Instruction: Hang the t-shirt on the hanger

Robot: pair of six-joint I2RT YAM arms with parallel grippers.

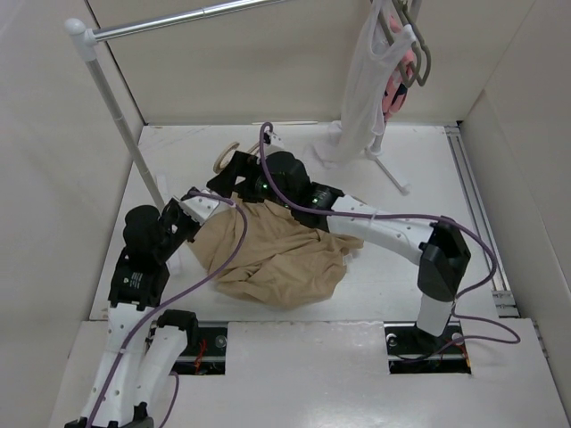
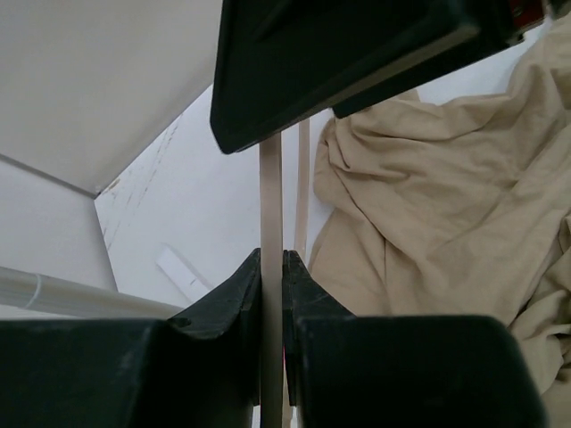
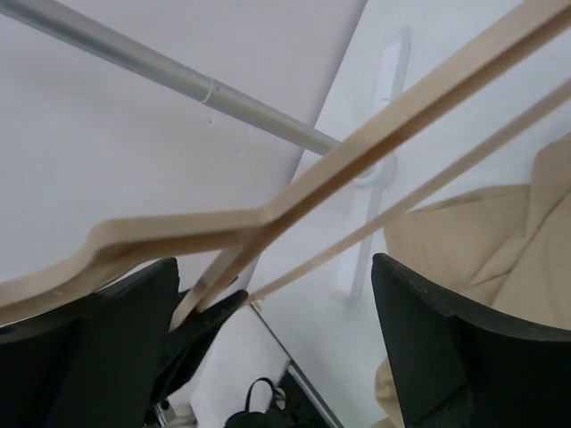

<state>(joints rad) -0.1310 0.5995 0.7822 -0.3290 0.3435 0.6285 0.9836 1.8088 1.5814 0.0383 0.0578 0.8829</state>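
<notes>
Left gripper (image 2: pixel 272 264) pinched tight on the hanger (image 2: pixel 271 178), gripping its thin bar. Right gripper (image 3: pixel 277 348) spread wide, hanger crossing the gap, probably touching neither finger. T-shirt (image 1: pixel 277 254) lies crumpled mid-table (image 1: pixel 419 169), just beside the hanger, between both arms.

The left arm (image 1: pixel 134 374) and right arm (image 1: pixel 384 227) share one build: glossy white tubular links joined by bulky matte black joint housings. A thin purple cable (image 1: pixel 243 234) loops loosely along each arm. Small green lights (image 1: pixel 265 189) glow on the black wrist sections, and a pale printed marking (image 1: pixel 134 280) sits on the left arm's black housing. The left end effector (image 2: pixel 272 259) and right end effector (image 3: pixel 274 267) look alike, each with black, wedge-shaped fingers.
</notes>
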